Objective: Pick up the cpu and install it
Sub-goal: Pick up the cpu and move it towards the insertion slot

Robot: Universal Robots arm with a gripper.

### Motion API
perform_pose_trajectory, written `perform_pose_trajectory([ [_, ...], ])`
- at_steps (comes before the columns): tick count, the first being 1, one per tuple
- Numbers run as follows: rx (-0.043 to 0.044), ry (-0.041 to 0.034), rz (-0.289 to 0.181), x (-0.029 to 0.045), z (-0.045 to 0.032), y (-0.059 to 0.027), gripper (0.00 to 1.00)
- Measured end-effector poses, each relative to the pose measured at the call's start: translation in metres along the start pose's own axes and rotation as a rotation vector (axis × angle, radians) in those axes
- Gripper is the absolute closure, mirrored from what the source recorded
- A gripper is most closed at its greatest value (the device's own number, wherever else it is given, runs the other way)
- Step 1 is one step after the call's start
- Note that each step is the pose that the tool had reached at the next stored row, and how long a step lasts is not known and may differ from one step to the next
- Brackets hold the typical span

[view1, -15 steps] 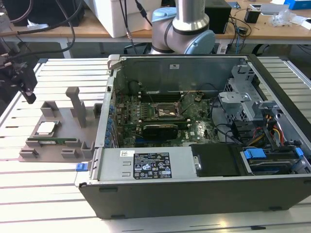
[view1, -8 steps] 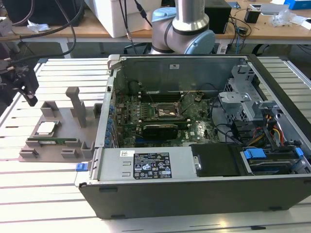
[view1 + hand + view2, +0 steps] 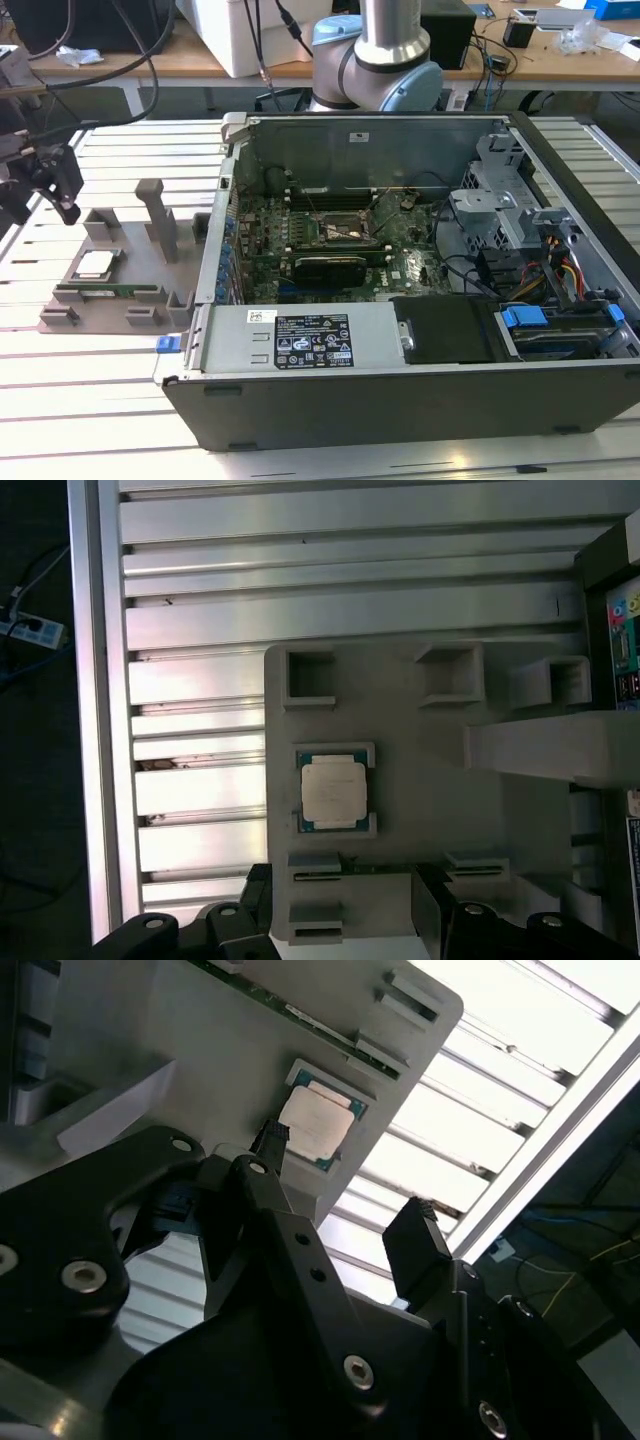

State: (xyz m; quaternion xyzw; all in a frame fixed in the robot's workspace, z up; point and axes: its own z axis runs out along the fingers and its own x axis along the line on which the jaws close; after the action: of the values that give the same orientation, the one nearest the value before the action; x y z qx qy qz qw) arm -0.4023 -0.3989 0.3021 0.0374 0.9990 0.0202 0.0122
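The cpu lies flat in a square pocket of the grey holder, at the exterior view's left, beside the computer case. Its pale metal top also shows in both wrist views. My gripper hangs above and to the exterior view's left of the holder, clear of the cpu. It is open, with nothing between its black fingers, and the cpu is seen past them. In the first wrist view the gripper is just off the holder's edge. The motherboard socket lies inside the open case.
The open computer case takes up the middle and right of the slatted metal table. A tall grey post rises from the holder near the cpu pocket. A green memory stick rests in the holder's slot.
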Motion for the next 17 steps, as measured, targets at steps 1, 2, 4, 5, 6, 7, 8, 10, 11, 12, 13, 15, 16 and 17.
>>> perform_pose_trajectory([
  [1,0.0000,0.0000,0.000,0.0000,0.0007,0.0000,0.34],
  [2,0.0000,0.0000,0.000,0.0000,0.0015,-0.0001,0.34],
  [4,0.0000,0.0000,0.000,0.0001,0.0040,-0.0002,0.34],
  [5,0.0000,0.0000,0.000,0.0001,0.0048,-0.0002,0.34],
  [6,0.0000,0.0000,0.000,0.0001,0.0057,-0.0002,0.34],
  [7,0.0000,0.0000,0.000,0.0001,0.0065,-0.0003,0.34],
  [8,0.0000,0.0000,0.000,0.0001,0.0071,-0.0003,0.34],
  [10,0.0000,0.0000,0.000,0.0002,0.0091,-0.0004,0.34],
  [11,0.0000,0.0001,0.000,0.0002,0.0102,-0.0004,0.34],
  [12,0.0000,0.0000,0.000,0.0003,0.0112,-0.0005,0.34],
  [13,0.0000,0.0000,0.000,0.0003,0.0120,-0.0005,0.34],
  [15,0.0000,0.0000,0.000,0.0003,0.0148,-0.0006,0.34],
  [16,0.0000,0.0000,0.000,0.0004,0.0157,-0.0007,0.34],
  [17,0.0000,0.0000,0.000,0.0004,0.0176,-0.0007,0.34],
])
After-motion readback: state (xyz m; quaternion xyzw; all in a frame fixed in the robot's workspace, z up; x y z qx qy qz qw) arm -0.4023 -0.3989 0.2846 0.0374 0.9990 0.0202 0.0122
